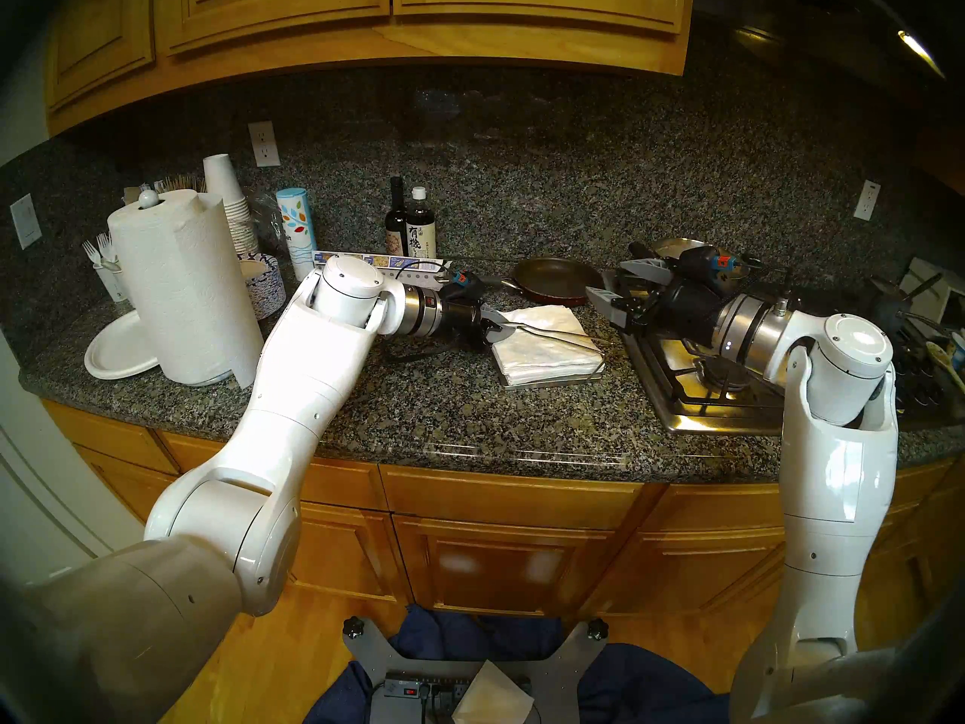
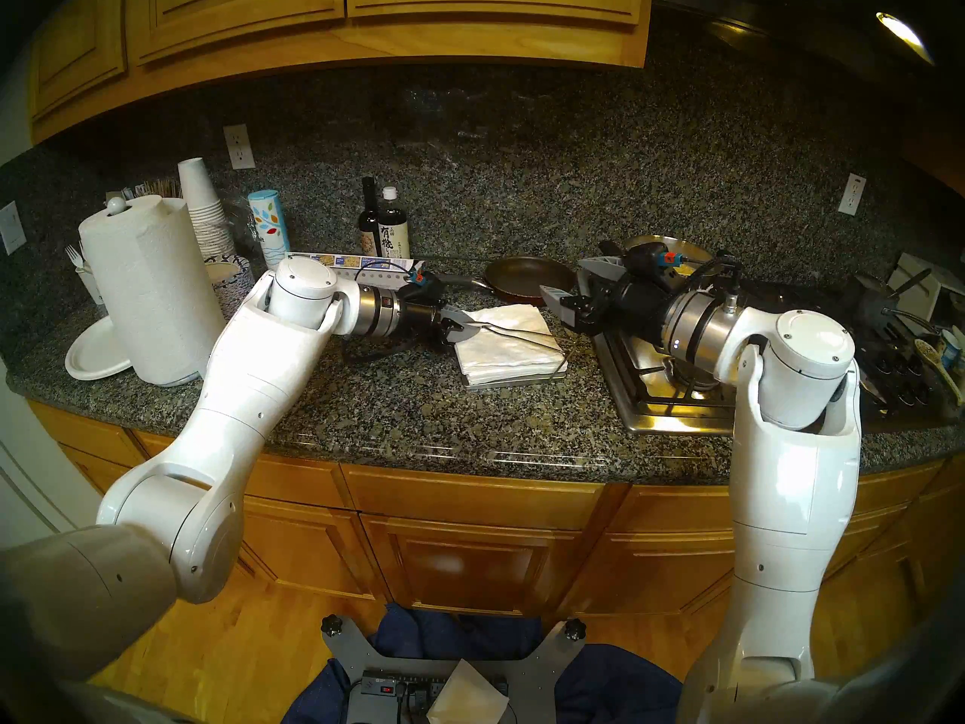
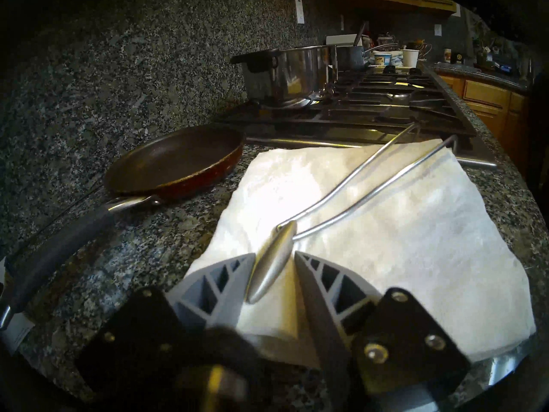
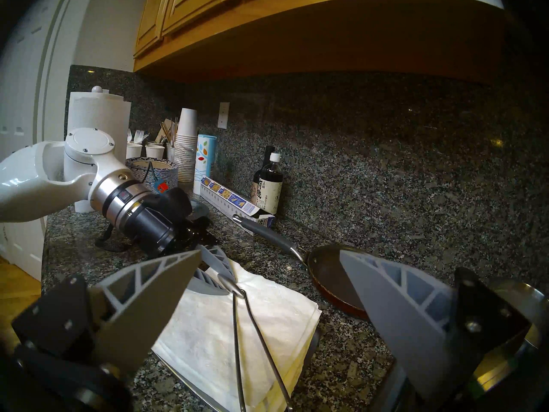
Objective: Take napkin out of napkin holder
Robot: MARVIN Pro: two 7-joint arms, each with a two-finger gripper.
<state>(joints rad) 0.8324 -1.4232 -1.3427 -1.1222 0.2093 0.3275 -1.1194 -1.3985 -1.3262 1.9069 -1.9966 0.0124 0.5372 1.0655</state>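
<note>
From my head cameras, the napkin holder (image 1: 553, 381) sits on the worktop (image 1: 418, 420) just left of the stove (image 1: 705, 388), carrying a thick stack of napkins (image 1: 543, 352). The top napkin (image 1: 548, 323) lies on that stack under the wire arm (image 1: 561, 336). My left end effector (image 1: 493, 325) is at the stack's left edge; my right end effector (image 1: 611, 289) hangs over the stove's corner, fingers spread wide. Behind the holder lies a frying pan (image 1: 556, 279) with nothing in it.

From my left wrist, the fingers (image 3: 219, 280) flank the flattened tip (image 3: 271, 261) of the wire arm, with slivers of gap on both sides; I cannot tell if they grip it. A steel pot (image 3: 288, 75) stands on the stove; its contents are hidden.

From my right wrist, my fingers (image 4: 154, 301) stand far apart above the stack, and the wire arm crosses the top napkin (image 4: 231, 322).
</note>
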